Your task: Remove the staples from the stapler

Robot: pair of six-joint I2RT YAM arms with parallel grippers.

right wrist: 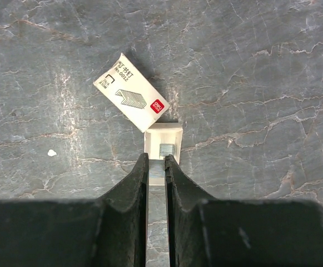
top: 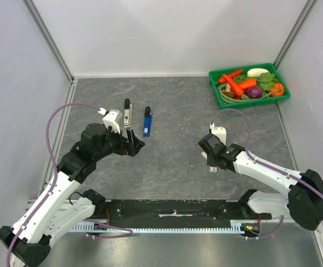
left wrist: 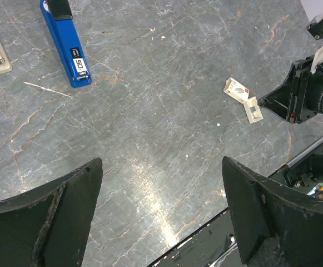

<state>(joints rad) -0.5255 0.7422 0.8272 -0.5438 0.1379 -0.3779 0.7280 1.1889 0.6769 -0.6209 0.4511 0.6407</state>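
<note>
Bright even light, soft shadows, faint glare on table [left wrist: 158, 206]

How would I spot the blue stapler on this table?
Start on the left half of the grey stone table, just beyond the left gripper, where two staplers lie side by side. The blue stapler is nearer the table's middle; the white stapler beside it has a black end.

A blue stapler [top: 147, 121] lies flat left of centre, lengthwise near to far, with its black end far. A white stapler [top: 127, 114] lies just left of it, parallel. Right of centre, the white staple-box sleeve [right wrist: 130, 92] lies skewed, one corner touching its open tray [right wrist: 162, 139]. The tray holds a short strip of staples [right wrist: 166, 149], and its near end sits between the tips of the right gripper [right wrist: 157, 161].
</note>
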